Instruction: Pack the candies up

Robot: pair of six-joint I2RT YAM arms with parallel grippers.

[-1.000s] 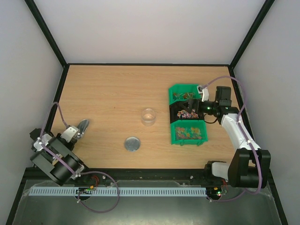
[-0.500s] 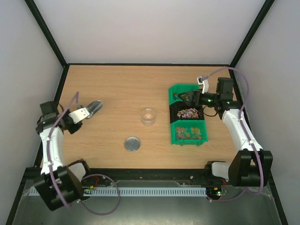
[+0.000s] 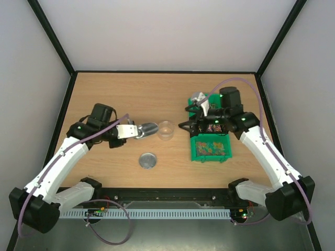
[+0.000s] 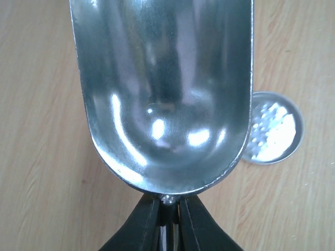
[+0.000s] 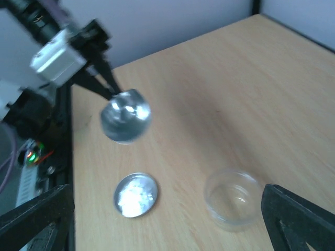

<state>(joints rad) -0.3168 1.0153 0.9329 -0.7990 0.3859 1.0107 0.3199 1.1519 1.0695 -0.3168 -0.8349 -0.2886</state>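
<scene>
The candies lie in green and black bins at the right: orange, yellow and green ones in the front bin (image 3: 210,148), pink and white ones in the middle bin (image 3: 213,127). My left gripper (image 3: 131,131) (image 4: 168,219) is shut on the handle of a metal scoop (image 3: 148,128) (image 4: 162,89). The scoop is empty and hovers just left of a clear empty cup (image 3: 166,129) (image 5: 233,198); it also shows in the right wrist view (image 5: 124,116). My right gripper (image 3: 187,117) (image 5: 167,209) is open wide and empty. It sits over the bins' left edge and faces the cup.
A round silver lid (image 3: 147,160) (image 4: 275,135) (image 5: 135,194) lies on the wooden table in front of the cup. My right arm partly hides the back green bin (image 3: 194,102). Black frame posts and white walls enclose the table.
My left arm has swung from the table's left edge to the centre, carrying the scoop up to the cup. My right gripper has lifted off the bins and turned left.
</scene>
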